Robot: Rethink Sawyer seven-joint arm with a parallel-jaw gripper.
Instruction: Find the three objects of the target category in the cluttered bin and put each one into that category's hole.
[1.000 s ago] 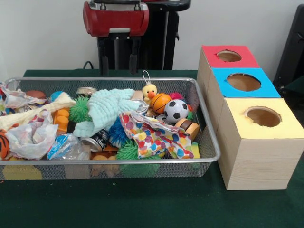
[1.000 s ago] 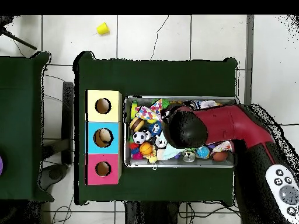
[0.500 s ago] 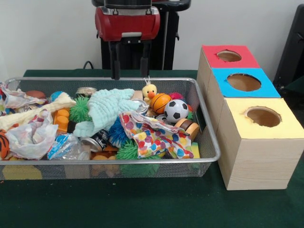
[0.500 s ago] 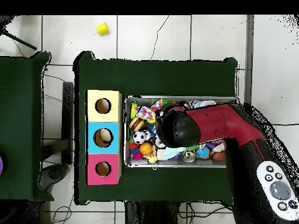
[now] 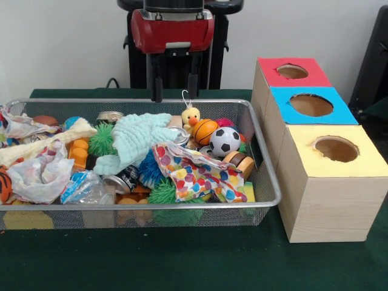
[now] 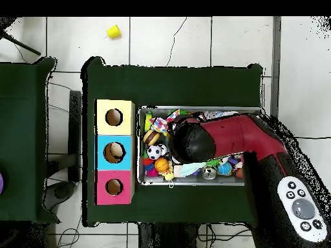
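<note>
"What kind of room is this?"

"A robotics lab, by the look of it. A table (image 6: pixel 194 84) draped in dark green cloth stands on white floor tiles (image 6: pixel 155 40). Loose cables (image 6: pixel 61 87) trail across the floor beside the table, and a plain white wall (image 5: pixel 60 42) rises behind it."

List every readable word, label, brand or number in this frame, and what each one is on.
None can be read.
Dark can lying in the bin: white print, too blurred to read.
Arm's grey button pad in the overhead view: marks only, no legible signs.
Sorting boxes: plain colours, no text.
</note>
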